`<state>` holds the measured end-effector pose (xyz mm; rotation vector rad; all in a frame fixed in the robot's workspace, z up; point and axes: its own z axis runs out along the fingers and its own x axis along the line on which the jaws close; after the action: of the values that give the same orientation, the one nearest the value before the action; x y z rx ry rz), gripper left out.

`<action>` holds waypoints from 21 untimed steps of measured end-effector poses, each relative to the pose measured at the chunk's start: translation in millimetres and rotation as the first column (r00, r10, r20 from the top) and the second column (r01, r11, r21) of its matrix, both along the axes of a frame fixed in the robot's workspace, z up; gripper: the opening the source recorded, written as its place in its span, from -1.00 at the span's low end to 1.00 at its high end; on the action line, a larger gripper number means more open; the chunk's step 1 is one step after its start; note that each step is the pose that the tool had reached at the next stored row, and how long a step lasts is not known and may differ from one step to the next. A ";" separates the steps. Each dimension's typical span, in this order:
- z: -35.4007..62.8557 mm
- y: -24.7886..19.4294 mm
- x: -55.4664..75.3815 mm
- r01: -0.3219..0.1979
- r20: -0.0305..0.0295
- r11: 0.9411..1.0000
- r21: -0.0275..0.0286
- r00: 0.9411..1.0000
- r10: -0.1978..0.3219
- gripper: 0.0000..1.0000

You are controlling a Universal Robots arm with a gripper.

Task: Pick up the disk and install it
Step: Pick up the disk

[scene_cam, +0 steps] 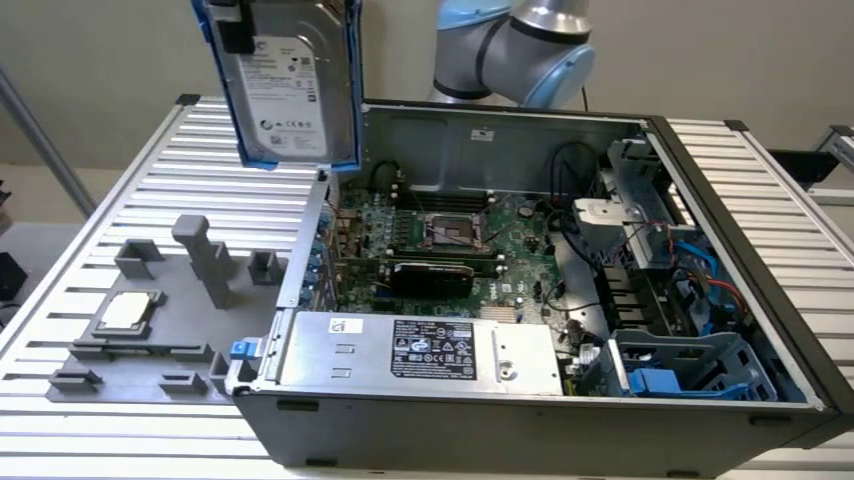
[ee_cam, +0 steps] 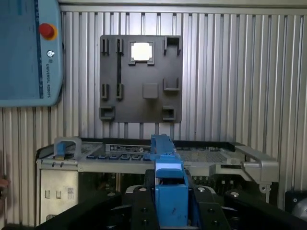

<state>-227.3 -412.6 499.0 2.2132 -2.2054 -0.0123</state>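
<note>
The disk [scene_cam: 283, 85] hangs upright in the air above the table, over the left wall of the open computer case [scene_cam: 534, 415] as the exterior view shows it. Its silver face with the white label looks toward the camera, and a blue carrier bracket frames it. My gripper [scene_cam: 238, 25] holds it from the top, one black finger lying over the label's upper corner. In the wrist view the gripper [ee_cam: 171, 203] is shut on the blue carrier edge of the disk [ee_cam: 163, 153], which sticks out edge-on between the black fingers, above the case wall.
Inside the case lie the motherboard [scene_cam: 454, 235], the power supply [scene_cam: 414, 350] and a drive bay with blue caddies [scene_cam: 681, 372]. A grey fixture plate [scene_cam: 147, 330] with a CPU chip [scene_cam: 124, 311] sits on the slatted table beside the case. A teach pendant [ee_cam: 29, 48] lies to the left of the fixture plate in the wrist view.
</note>
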 end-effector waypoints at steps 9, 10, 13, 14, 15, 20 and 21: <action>0.2 -17.4 41.3 0.000 0.000 1.000 0.000 1.000 0.000 -1.00; 0.2 -19.3 45.8 0.000 0.000 1.000 0.000 1.000 0.000 -1.00; 0.2 -25.2 59.3 0.000 0.000 1.000 0.000 1.000 0.000 -1.00; 0.3 -27.3 63.8 0.000 0.000 1.000 0.000 1.000 0.000 -1.00; 0.3 -29.4 68.3 0.000 0.000 1.000 0.000 1.000 0.000 -1.00; 0.2 -40.1 90.6 0.000 0.000 1.000 0.000 1.000 0.000 -1.00; 0.3 -42.0 94.7 0.000 0.000 1.000 0.000 1.000 0.000 -1.00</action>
<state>-132.6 -454.7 499.3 2.2133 -2.2053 -0.0122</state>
